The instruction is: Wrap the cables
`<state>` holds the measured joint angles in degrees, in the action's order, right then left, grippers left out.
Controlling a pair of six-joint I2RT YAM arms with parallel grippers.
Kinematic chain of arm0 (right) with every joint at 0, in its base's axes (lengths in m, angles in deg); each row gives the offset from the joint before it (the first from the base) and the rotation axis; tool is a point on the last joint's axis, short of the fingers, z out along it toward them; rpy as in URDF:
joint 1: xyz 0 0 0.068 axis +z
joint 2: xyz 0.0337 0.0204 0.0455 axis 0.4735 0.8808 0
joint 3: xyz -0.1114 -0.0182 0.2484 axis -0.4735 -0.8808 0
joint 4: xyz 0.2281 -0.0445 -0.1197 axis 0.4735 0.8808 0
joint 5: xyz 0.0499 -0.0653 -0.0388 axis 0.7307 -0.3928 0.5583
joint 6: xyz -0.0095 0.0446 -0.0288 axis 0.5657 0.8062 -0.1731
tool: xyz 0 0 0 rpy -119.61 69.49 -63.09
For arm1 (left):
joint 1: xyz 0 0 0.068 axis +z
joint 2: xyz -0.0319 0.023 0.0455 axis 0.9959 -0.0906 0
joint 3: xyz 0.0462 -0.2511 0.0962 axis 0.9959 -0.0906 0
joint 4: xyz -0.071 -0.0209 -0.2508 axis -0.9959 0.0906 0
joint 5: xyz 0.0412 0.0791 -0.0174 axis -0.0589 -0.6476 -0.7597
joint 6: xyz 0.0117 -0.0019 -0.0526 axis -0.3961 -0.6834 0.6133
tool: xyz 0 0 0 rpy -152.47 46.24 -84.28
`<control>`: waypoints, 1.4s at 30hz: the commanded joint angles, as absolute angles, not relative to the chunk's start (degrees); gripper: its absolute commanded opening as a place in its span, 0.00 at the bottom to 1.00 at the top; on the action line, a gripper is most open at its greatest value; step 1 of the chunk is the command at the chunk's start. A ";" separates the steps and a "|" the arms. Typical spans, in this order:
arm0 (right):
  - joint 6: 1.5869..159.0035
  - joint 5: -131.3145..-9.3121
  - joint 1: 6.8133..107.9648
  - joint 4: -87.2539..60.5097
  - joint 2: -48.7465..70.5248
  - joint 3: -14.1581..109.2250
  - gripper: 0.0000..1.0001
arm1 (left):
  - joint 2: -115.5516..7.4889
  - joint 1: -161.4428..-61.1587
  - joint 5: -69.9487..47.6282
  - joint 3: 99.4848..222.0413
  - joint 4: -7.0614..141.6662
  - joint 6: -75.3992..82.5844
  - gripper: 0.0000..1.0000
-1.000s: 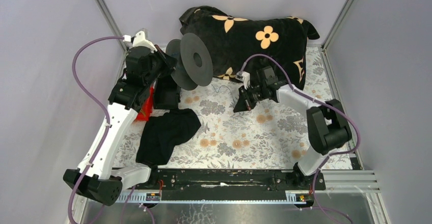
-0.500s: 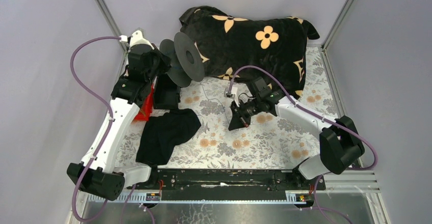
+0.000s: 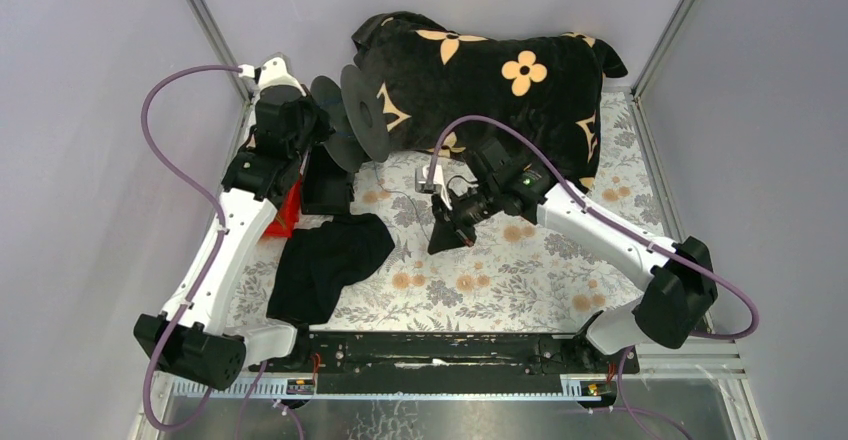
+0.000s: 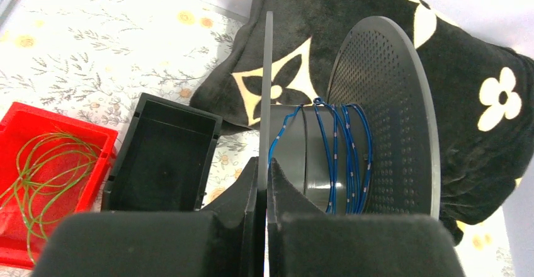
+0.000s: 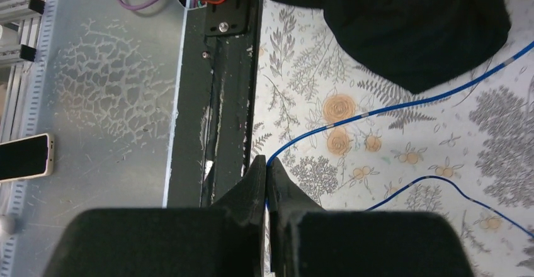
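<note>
Trailing from the pinching right tool (image 5: 266,163), blue cable (image 5: 403,106); left tool (image 4: 263,163) clamped on spool flange (image 4: 267,88).

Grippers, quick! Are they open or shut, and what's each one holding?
Left gripper: shut on the spool, pinching its thin disc.
Right gripper: shut on the blue cable.

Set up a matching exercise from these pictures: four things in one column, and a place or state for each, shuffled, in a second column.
Things
1. spool
2. blue cable
3. red bin
4. black cloth

Places or states
A. holds loops of yellow-green wire
B. lies crumpled on the table
C. its flange clamped in the left gripper
D. partly wound, loose end pinched by the right gripper

Pairs: 1-C, 2-D, 3-A, 4-B
</note>
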<state>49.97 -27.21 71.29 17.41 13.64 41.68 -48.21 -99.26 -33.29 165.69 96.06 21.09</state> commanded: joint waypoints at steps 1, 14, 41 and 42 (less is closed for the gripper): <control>48.60 -25.71 72.25 22.11 11.98 49.68 0.00 | -48.52 -100.78 -37.90 165.52 88.12 17.11 0.00; 54.75 -42.57 72.29 19.86 7.66 61.64 0.00 | -47.52 -111.94 -47.58 160.50 83.03 2.31 0.00; 56.29 -60.13 67.21 17.95 12.26 72.93 0.00 | -42.82 -123.06 -31.77 150.95 85.42 -11.65 0.00; 56.40 -60.01 66.56 17.82 12.53 73.03 0.00 | -42.47 -123.18 -30.97 150.79 85.64 -11.85 0.00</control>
